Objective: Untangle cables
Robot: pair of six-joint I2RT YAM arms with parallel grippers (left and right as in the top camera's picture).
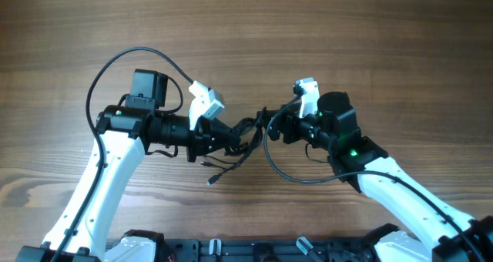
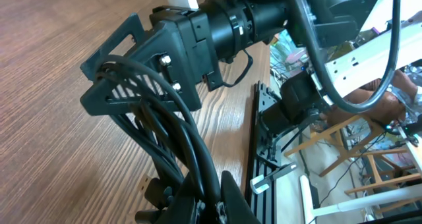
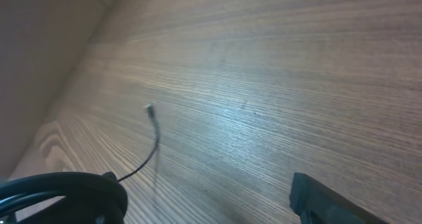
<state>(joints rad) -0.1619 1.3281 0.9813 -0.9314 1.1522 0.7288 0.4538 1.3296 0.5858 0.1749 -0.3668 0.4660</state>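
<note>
Black cables [image 2: 188, 141] in L gripper [image 1: 231, 139]

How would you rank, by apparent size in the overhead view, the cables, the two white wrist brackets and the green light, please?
Largest first:
1. cables
2. left bracket
3. right bracket, only slightly smaller
4. green light

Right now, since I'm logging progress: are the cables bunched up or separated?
Bunched: overhead, the cables form one dark clump, strands overlapping, a plug end hanging above the table.
</note>
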